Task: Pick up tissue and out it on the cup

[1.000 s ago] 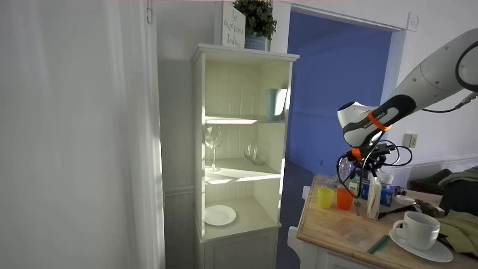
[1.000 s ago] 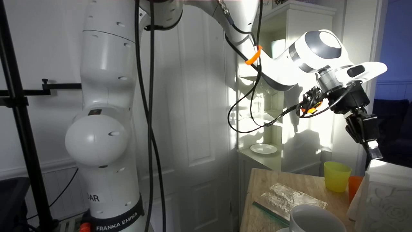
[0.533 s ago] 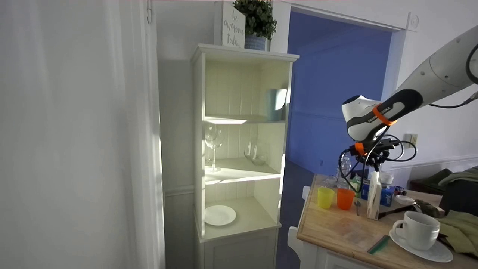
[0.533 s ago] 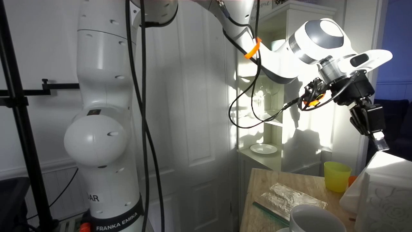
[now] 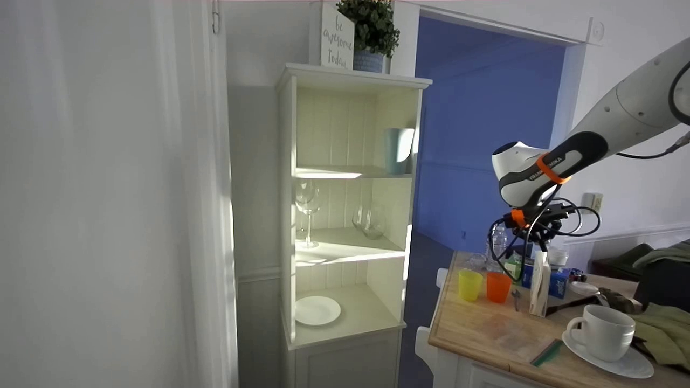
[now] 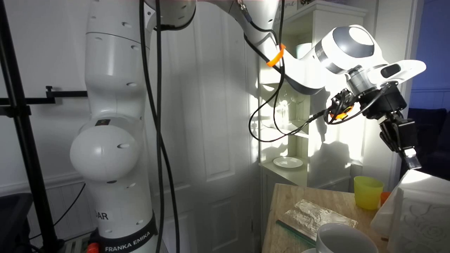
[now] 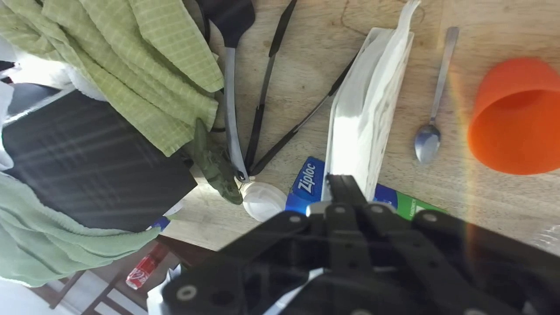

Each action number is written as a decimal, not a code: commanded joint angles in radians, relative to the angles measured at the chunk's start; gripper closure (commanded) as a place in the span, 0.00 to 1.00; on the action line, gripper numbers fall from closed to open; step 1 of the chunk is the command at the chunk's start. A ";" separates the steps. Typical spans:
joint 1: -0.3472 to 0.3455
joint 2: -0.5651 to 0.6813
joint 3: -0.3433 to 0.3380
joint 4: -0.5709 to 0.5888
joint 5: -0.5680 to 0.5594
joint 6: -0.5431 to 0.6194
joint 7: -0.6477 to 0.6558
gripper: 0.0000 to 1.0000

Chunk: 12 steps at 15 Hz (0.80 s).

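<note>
White tissues [image 7: 387,81] stand upright in a narrow white holder [image 7: 331,144]; a loose tissue fold [image 6: 382,215] bulges out beside the holder's patterned side [image 6: 430,218] in an exterior view. My gripper [image 7: 343,178] is over the holder, pointing down, its fingers closed together. I see no tissue between them. In both exterior views the gripper [image 5: 542,248] [image 6: 414,164] is at the holder's top edge; whether it touches cannot be told. The white cup [image 5: 608,334] [image 6: 346,239] stands on its saucer [image 5: 639,366] at the table's near corner, out of the wrist view.
A yellow cup [image 5: 469,285] and an orange cup [image 7: 516,127] stand near the holder. A spoon [image 7: 428,142], a Ziploc box [image 7: 306,181], black-handled utensils [image 7: 234,105] and a green towel [image 7: 153,74] lie around it. A plastic bag [image 6: 313,219] lies by the cup.
My gripper rose a little from the holder, then came partway back down. The loose tissue fold now bulges further out from the holder, covering more of the orange cup. The cup has not moved.
</note>
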 commanded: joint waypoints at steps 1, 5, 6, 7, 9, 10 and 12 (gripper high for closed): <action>-0.006 -0.002 0.008 -0.008 0.006 -0.005 -0.008 1.00; -0.005 0.006 0.008 -0.008 0.008 -0.003 -0.007 1.00; -0.006 0.007 0.008 -0.008 0.010 -0.001 -0.008 1.00; -0.006 0.007 0.008 -0.009 0.014 -0.001 -0.011 0.78; -0.008 0.005 0.009 -0.008 0.026 0.000 -0.017 0.70; -0.008 0.004 0.009 -0.008 0.027 -0.001 -0.018 0.64; -0.009 0.005 0.009 -0.005 0.033 -0.003 -0.021 0.61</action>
